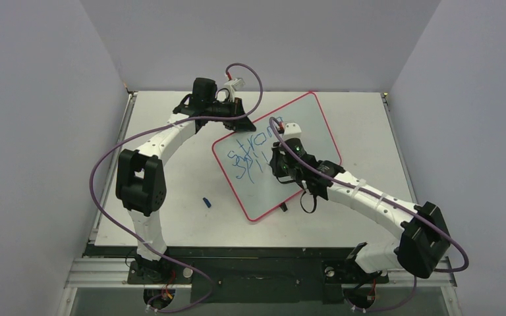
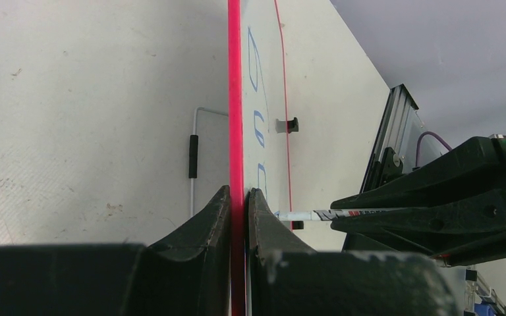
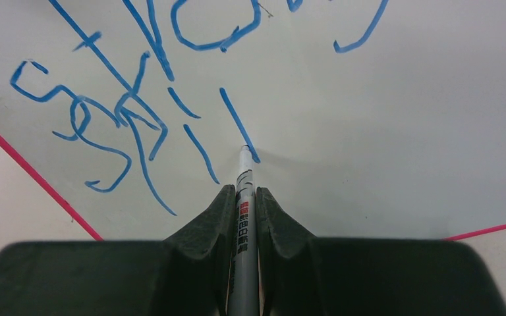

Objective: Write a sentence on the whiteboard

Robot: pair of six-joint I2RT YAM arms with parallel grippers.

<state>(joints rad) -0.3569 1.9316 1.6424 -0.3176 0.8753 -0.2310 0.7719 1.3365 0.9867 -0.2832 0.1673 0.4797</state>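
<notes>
Table [image 1: 171, 224] with two robot arms bolted at its near edge. A small blue piece [image 1: 205, 202] lies alone toward the near-left part, well apart from everything else.

The left arm reaches to the far side, where the left gripper [image 1: 239, 122] is pinched on the far-left edge of the whiteboard [image 1: 306, 125]. Its wrist camera shows the two black fingers [image 2: 211, 217] pressed together on the board's thin red rim, one on each face.

The whiteboard lies in the middle of the table, turned at an angle, with one corner near the far edge and another pointing toward the near edge. A black clip [image 1: 283, 207] sticks out from its near side.

The sentence [image 1: 250, 157], in blue handwriting, sits in the board's left part. It has a top line and a shorter, unfinished second line under it; the letters are too rough to read with certainty.

The right arm stretches in from the near-right corner. The right gripper [image 3: 245, 197] is clamped on a marker [image 3: 244, 217], which runs between its fingers. The marker's tip touches the board at the lower end of a short slanted stroke, just right of the second line's last letters.

Purple cables [image 1: 105, 171] loop along both arms.
</notes>
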